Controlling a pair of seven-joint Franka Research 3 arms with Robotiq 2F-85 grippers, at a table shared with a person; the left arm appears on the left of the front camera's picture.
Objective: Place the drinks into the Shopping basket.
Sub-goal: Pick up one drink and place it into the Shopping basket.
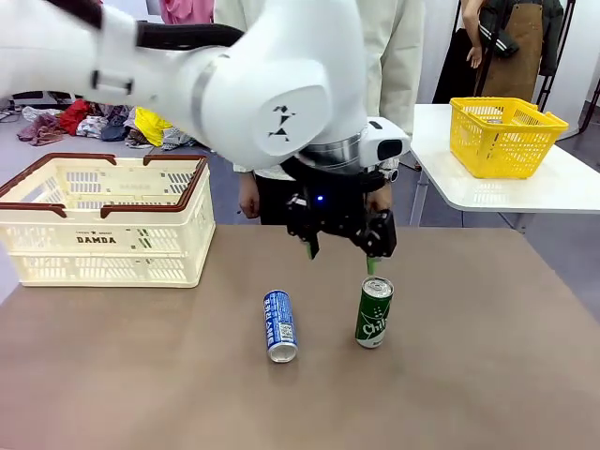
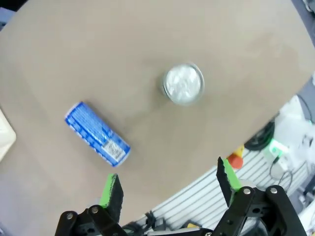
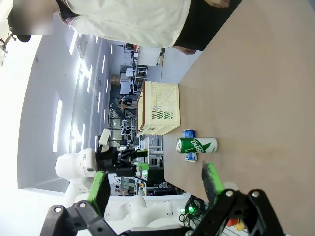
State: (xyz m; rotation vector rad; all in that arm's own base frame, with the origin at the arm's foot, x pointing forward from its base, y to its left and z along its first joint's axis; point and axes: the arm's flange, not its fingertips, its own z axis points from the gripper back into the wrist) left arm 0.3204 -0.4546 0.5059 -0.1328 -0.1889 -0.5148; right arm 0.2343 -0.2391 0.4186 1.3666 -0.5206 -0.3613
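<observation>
You have bright, even overhead light in the front view; the green can [image 1: 374,314] throws only a short, soft shadow on the table [image 1: 469,375]. Your left wrist view burns its silver top [image 2: 183,83] to white glare. Your right wrist view is overexposed at left, with edges bent by the wide lens.

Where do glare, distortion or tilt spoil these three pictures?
Left wrist view: glare whitens the silver top of the green can, and the table edge curves. Right wrist view: rolled sideways, ceiling lights glaring. Front view: even light, faint shadows by the blue can.
</observation>
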